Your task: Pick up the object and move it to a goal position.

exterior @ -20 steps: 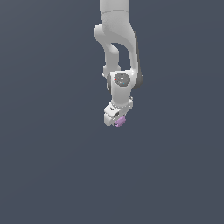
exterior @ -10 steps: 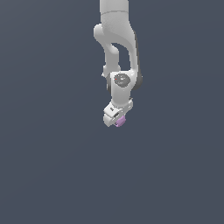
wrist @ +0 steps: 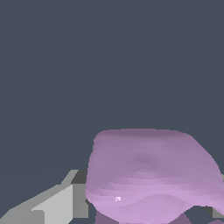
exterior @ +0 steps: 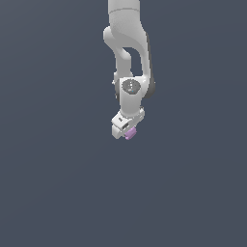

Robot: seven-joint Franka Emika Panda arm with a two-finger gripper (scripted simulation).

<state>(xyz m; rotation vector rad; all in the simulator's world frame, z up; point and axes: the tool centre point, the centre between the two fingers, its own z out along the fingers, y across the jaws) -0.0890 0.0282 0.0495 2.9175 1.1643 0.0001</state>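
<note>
The object (exterior: 130, 133) is a tiny lilac lump at the tip of my white gripper (exterior: 126, 131), which hangs from the arm in the middle of the exterior view. The gripper is shut on it. In the wrist view the lilac object (wrist: 148, 175) fills much of the picture, knobbly and blocky, and one grey finger (wrist: 52, 205) shows beside it. The other finger is mostly hidden behind the lump.
A plain dark grey-blue surface (exterior: 58, 183) lies all around the arm. The white arm (exterior: 126, 43) comes down from the exterior view's upper edge. No goal marker shows.
</note>
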